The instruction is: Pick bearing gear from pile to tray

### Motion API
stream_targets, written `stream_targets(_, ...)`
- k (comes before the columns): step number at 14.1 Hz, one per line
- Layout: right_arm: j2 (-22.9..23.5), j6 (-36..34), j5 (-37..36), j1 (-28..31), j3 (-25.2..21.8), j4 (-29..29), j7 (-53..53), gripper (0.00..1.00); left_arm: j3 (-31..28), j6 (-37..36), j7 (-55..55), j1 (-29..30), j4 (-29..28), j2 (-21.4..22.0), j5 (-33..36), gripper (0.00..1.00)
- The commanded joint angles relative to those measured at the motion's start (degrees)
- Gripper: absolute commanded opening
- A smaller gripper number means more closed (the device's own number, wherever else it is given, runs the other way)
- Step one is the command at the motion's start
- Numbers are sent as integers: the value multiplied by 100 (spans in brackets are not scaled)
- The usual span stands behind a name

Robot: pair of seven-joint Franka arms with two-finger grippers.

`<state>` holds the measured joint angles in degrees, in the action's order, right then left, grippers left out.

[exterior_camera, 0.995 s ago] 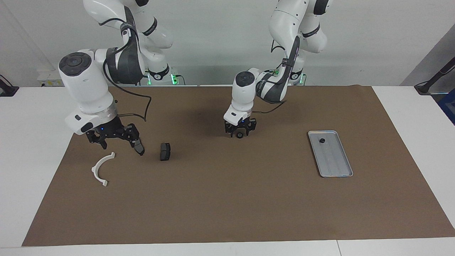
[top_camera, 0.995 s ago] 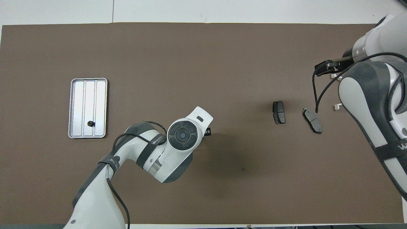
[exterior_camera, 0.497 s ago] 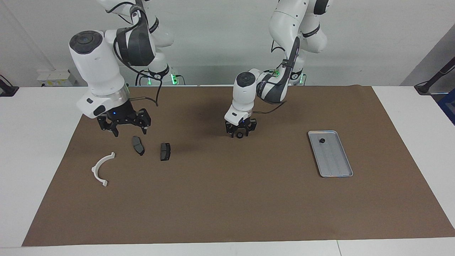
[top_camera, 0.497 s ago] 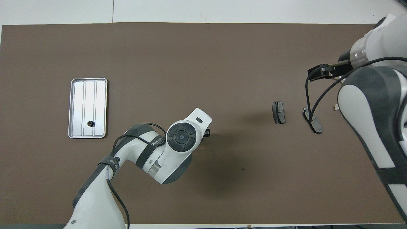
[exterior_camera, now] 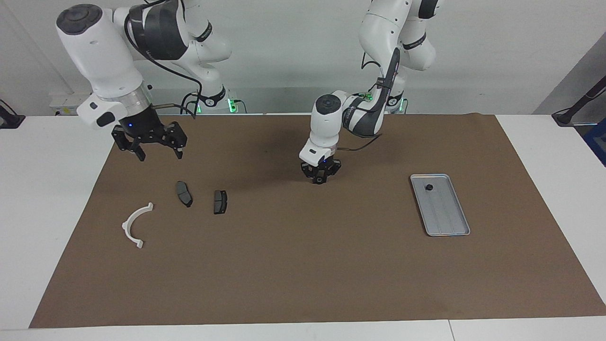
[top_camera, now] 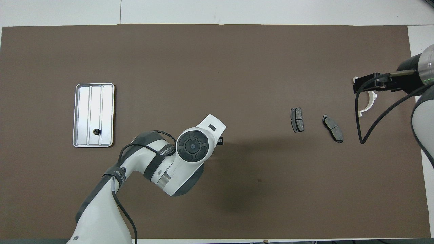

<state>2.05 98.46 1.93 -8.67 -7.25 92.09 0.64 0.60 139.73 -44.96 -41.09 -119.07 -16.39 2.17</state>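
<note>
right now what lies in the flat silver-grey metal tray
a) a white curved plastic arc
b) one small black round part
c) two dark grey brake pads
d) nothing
b: one small black round part lies in the tray, at its end nearer the robots.

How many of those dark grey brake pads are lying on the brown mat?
2. One brake pad lies toward the right arm's end of the table; the other brake pad lies beside it, closer to the white curved arc. None seems hidden.
</note>
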Motion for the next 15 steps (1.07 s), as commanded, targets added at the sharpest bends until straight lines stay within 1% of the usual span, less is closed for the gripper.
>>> stream_targets(1,-135,-29,150,-3,-23,116,-134,100,-104,-68,5,-14,-11,206,100,14)
stream_targets(2,-170,-133,150,5,-31,116,-134,100,-113,-234,179,100,85,320,100,14)
stream_targets(4,-196,-309,63,6,-49,142,-152,100,-96,-630,758,599,296,487,100,14)
stream_targets(6,-284,-231,62,215,64,300,-160,100,-96,-719,1329,1153,332,619,100,14)
stream_targets(8,-320,-152,54,636,520,423,-152,100,-87,-746,1884,1680,410,637,82,14)
stream_targets(9,-294,-108,54,743,566,432,-160,100,-87,-754,2147,1909,437,629,82,14)
stream_targets(12,-276,6,54,788,575,494,-161,100,-87,-737,3192,2700,393,629,47,14)
stream_targets(15,-258,-72,54,928,689,476,-169,100,-69,-728,4142,3421,385,620,38,14)
